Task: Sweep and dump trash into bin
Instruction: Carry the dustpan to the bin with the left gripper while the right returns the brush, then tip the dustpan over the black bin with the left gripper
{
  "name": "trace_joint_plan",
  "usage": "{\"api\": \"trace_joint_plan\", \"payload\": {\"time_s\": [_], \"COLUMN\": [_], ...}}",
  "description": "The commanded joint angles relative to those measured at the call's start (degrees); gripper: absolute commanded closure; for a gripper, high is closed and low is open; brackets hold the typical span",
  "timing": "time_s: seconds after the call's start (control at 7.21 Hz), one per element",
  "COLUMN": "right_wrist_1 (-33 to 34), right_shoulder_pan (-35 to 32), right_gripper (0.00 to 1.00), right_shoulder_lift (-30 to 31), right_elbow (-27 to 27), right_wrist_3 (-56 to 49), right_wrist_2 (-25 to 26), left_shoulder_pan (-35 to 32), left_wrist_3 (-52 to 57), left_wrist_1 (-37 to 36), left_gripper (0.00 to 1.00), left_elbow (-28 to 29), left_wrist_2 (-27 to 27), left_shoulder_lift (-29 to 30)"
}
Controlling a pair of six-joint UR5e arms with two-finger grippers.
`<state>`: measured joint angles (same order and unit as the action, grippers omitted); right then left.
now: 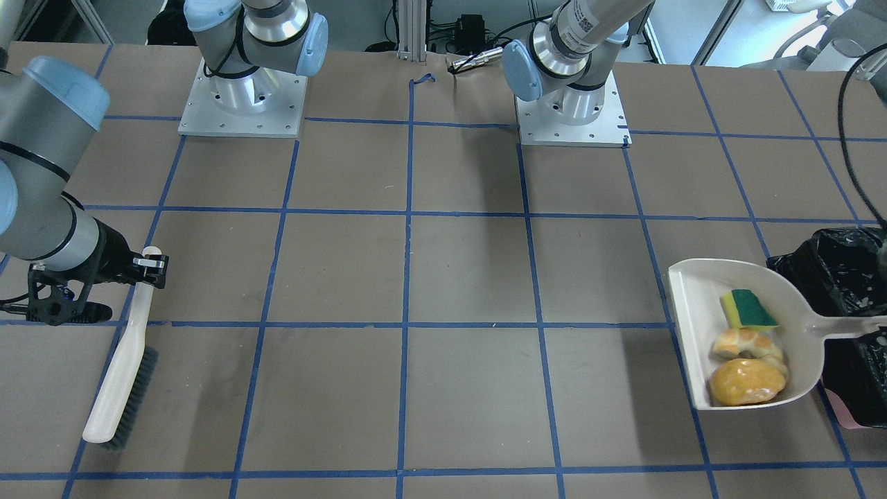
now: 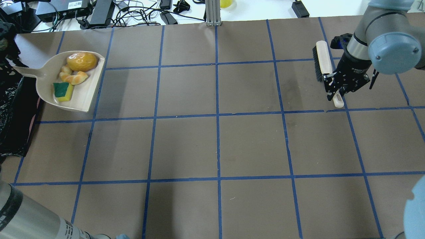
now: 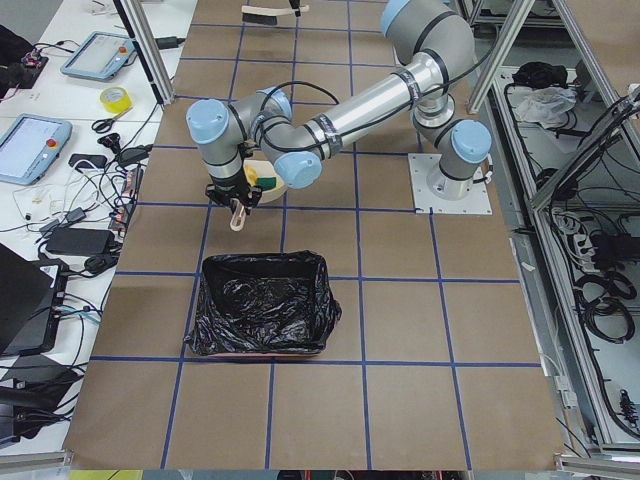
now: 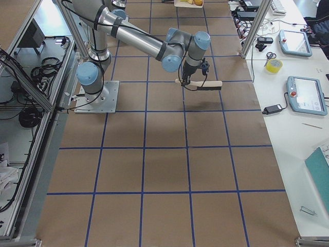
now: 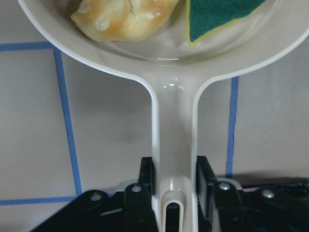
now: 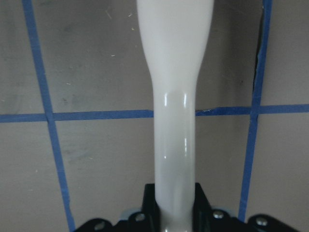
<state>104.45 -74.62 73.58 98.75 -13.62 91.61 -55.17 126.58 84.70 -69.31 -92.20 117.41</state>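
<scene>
Overhead exterior: sweeping looks done, dumping remains. Crinkled glossy black-bagged bin [image 2: 10, 109] sits at the table's left edge. Smooth beige plastic dustpan [image 2: 84, 96] is just beside it, handle pinched by left gripper [image 5: 175, 181]. Right gripper [image 2: 335, 91] clamps the bristled brush [image 2: 322, 61], well apart. In the pan: oval roll [image 2: 82, 61], curved croissant piece [image 2: 73, 78], sponge wedge [image 2: 63, 91].

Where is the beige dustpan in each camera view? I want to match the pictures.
Front-facing: dustpan lower right, handle pointing right.
Overhead: dustpan upper left.
Exterior left: dustpan left of centre, partly behind the near arm.
Exterior right: dustpan at top edge, cut off.
Left wrist: pan at top, handle in the left gripper.
Right wrist: absent; only the brush handle.
Shared landmark: the black-lined bin by its handle.
</scene>
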Motion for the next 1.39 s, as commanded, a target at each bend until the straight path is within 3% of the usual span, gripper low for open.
{"api": "trace_joint_plan", "payload": {"time_s": [0.0, 0.28, 0.69, 1.11, 1.25], "right_wrist_1": [3.0, 3.0, 3.7, 3.9, 4.0], "right_shoulder_pan": [2.5, 4.0, 4.1, 4.7, 5.3], "right_gripper": [1.0, 1.0, 1.0, 1.0, 1.0], "right_shoulder_lift": [-2.2, -3.0, -3.9, -4.1, -4.2], "right_elbow": [2.1, 2.6, 2.6, 2.6, 2.5], "right_wrist_3": [-3.0, -5.0, -5.0, -5.4, -5.5], "right_wrist_2": [1.5, 3.0, 5.6, 5.8, 5.6], "left_shoulder_pan": [6.9, 10.0, 15.2, 16.1, 15.8], "left_wrist_3": [7.0, 14.2, 23.1, 28.4, 28.4], "left_wrist_1": [4.0, 2.4, -7.7, -12.1, -16.9], "left_gripper": [0.94, 0.95, 1.0, 1.0, 1.0], "left_elbow": [7.1, 11.9, 12.5, 13.5, 12.5], "left_wrist_2": [-4.5, -6.6, -8.9, -9.0, -9.0], "left_shoulder_lift": [0.7, 3.2, 6.2, 6.6, 6.6]}}
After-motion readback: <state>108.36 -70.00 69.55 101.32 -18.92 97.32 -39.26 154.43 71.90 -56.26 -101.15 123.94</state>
